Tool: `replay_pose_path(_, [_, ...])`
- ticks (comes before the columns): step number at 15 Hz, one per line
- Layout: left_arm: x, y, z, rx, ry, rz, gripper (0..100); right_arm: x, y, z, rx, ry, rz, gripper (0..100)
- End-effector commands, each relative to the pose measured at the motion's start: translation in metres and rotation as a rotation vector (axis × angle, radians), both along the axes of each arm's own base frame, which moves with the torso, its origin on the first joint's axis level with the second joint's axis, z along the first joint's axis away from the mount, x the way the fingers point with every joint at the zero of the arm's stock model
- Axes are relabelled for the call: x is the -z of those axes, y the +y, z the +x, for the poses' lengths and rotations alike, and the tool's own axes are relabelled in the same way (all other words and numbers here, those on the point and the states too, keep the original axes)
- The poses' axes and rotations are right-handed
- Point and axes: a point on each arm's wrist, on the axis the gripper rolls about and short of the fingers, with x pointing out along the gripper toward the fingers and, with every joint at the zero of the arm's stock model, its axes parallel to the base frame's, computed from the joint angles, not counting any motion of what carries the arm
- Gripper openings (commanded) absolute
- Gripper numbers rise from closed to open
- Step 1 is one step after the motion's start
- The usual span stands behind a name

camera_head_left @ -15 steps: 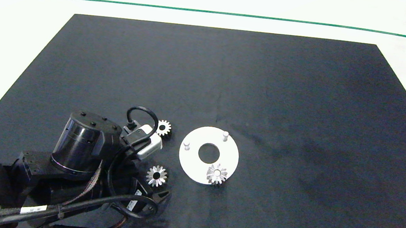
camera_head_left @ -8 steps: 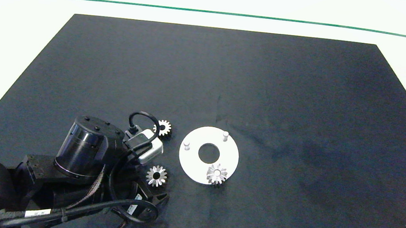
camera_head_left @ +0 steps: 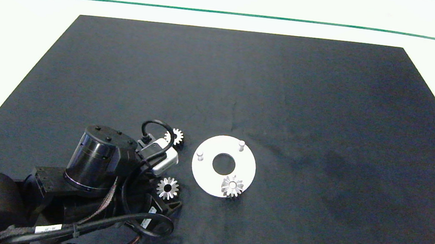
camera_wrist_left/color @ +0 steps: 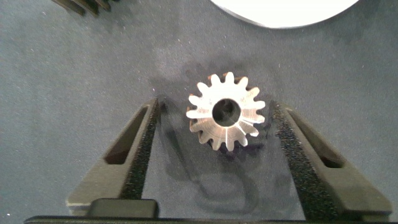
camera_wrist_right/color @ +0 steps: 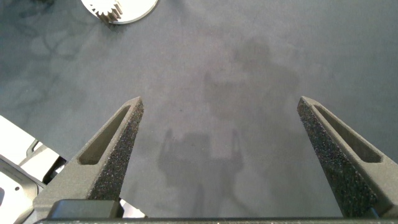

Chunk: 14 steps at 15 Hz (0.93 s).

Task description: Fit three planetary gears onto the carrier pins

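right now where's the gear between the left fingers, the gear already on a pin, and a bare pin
gear between the left fingers [camera_wrist_left/color: 226, 112]: left wrist view, rim of its centre hole
gear on the pin [camera_head_left: 232, 186]: head view, its top face
bare pin [camera_head_left: 241, 145]: head view, its top

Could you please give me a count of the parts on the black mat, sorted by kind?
Small silvery metal toothed gears: 3
Short white cylindrical pins: 3, with 2 bare and 1 inside a gear
Flat white round disc with a centre hole: 1
Total: 7
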Motion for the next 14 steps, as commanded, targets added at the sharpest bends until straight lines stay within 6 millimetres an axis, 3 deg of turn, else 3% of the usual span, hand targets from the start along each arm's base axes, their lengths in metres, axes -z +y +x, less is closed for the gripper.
replay_pose_path(1, [0.0003, -0.0002, -0.0001, 0.002, -0.003, 0.001, 66, 0.0002, 0.0008, 0.0009, 0.0, 0.003, -0.004, 100])
replay_pose_path(14, [0.0007, 0.0, -0.0003, 0.0, -0.002, 0.003, 41, -0.0015, -0.0069, -0.005, 0.049, -0.029, 0.007, 100])
